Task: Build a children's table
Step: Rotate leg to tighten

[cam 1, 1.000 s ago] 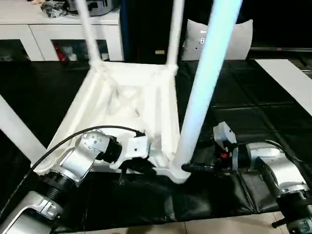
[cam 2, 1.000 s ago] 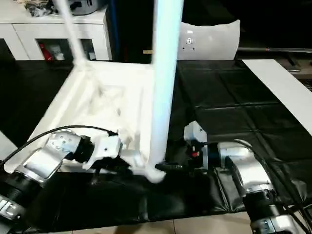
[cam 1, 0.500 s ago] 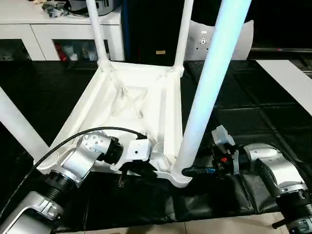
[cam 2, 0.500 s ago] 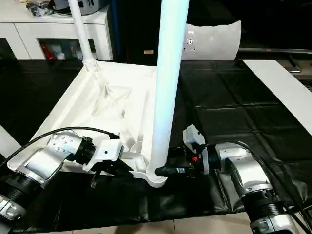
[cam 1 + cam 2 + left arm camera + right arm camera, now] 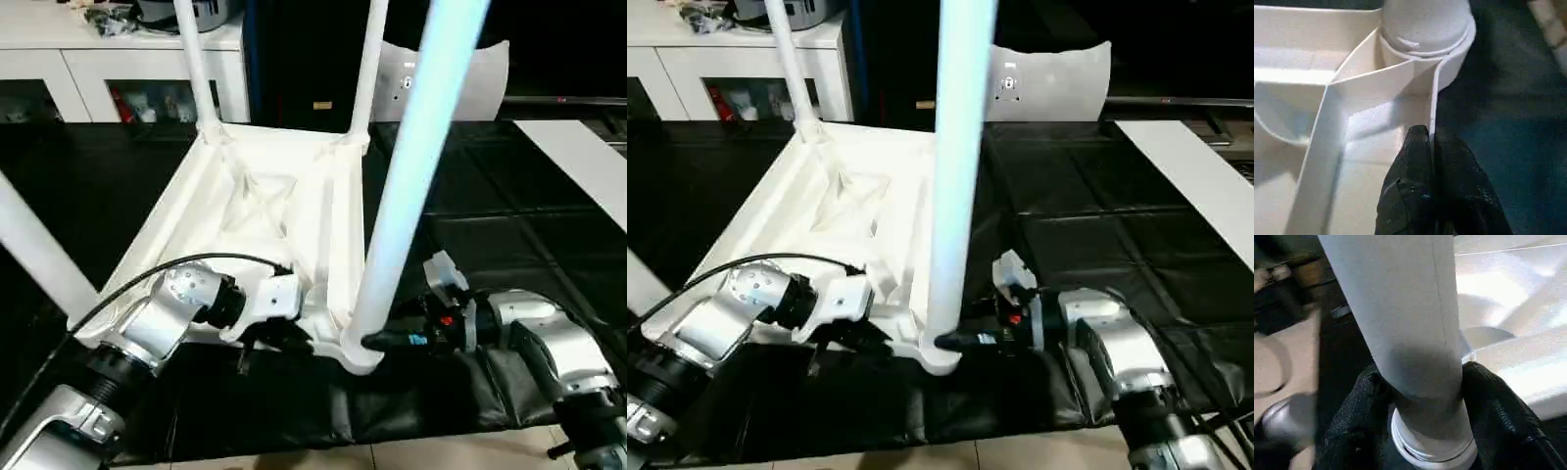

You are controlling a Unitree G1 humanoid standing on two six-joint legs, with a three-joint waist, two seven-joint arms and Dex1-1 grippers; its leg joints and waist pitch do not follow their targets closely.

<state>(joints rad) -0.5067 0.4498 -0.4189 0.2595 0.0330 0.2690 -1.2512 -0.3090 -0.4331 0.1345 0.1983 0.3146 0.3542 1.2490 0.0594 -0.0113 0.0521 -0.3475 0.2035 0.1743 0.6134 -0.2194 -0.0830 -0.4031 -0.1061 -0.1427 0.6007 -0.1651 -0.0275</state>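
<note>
The children's table lies upside down on a black mat, its ribbed white top (image 5: 265, 196) facing up. White legs stand in the corner sockets: two at the far corners (image 5: 196, 59) (image 5: 367, 69), one at the left (image 5: 34, 255), and the near leg (image 5: 411, 166) closest to me. My left gripper (image 5: 1429, 134) is shut on the thin rim wall of the top beside the near corner socket (image 5: 1425, 29). My right gripper (image 5: 1425, 382) holds the base of the near leg (image 5: 1400, 308), one black finger (image 5: 1493, 401) pressed against each side just above the socket.
A white cabinet with glass doors (image 5: 98, 69) stands at the back left. A white panel (image 5: 480, 78) leans behind the table, and a white board (image 5: 578, 157) lies at the right. The black mat (image 5: 509, 215) ends at pale floor tiles (image 5: 392, 455) near me.
My right gripper's fingers have closed in from wide apart onto the base of the near leg. The left gripper has kept its hold on the rim.
</note>
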